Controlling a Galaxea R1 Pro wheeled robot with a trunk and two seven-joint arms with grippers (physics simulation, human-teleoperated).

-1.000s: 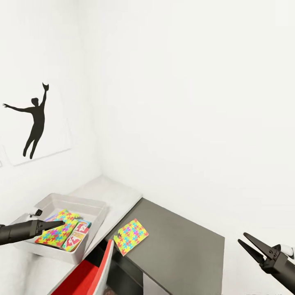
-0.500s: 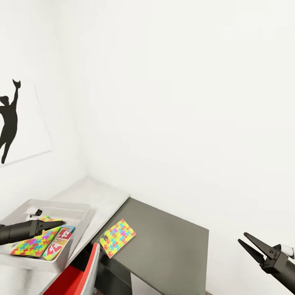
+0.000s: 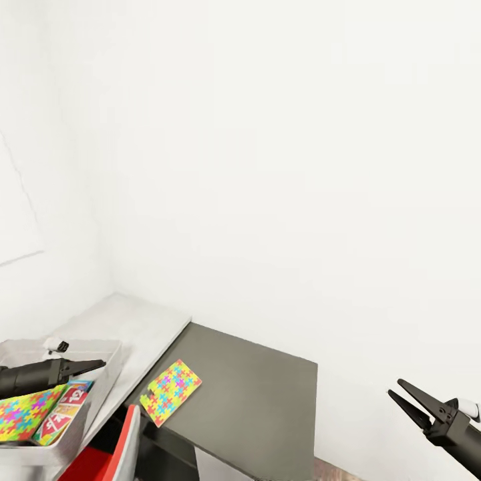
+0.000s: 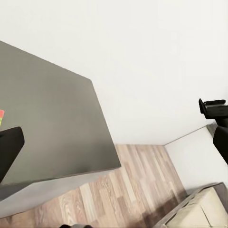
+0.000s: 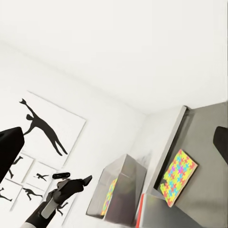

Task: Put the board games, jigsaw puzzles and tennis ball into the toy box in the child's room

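Over at the left, the toy box point(image 3: 100, 374), a pale grey bin, sits on the light tabletop point(image 3: 143, 321) against the wall. Inside it lie a jigsaw puzzle point(image 3: 23, 415) with bright multicoloured pieces and, just beside it, a red board game point(image 3: 63, 413). The left gripper point(image 3: 93, 365) hangs over the box's open top, its fingers spread wide apart and pinching nothing that I can make out. Below the box, a red chair point(image 3: 107, 457) with a grey edge pokes up.

Next comes the dark grey table point(image 3: 260, 394), butted against the lighter one. A second jigsaw puzzle point(image 3: 170, 391) lies flat near its left edge, well apart from either gripper. From the right wrist camera that same puzzle point(image 5: 178, 176) shows beside the box point(image 5: 118, 194), with dancer silhouette prints point(image 5: 45, 130) on the wall.

Far right, the right gripper point(image 3: 401, 394) hovers in open air beyond the table, jaws spread and empty.
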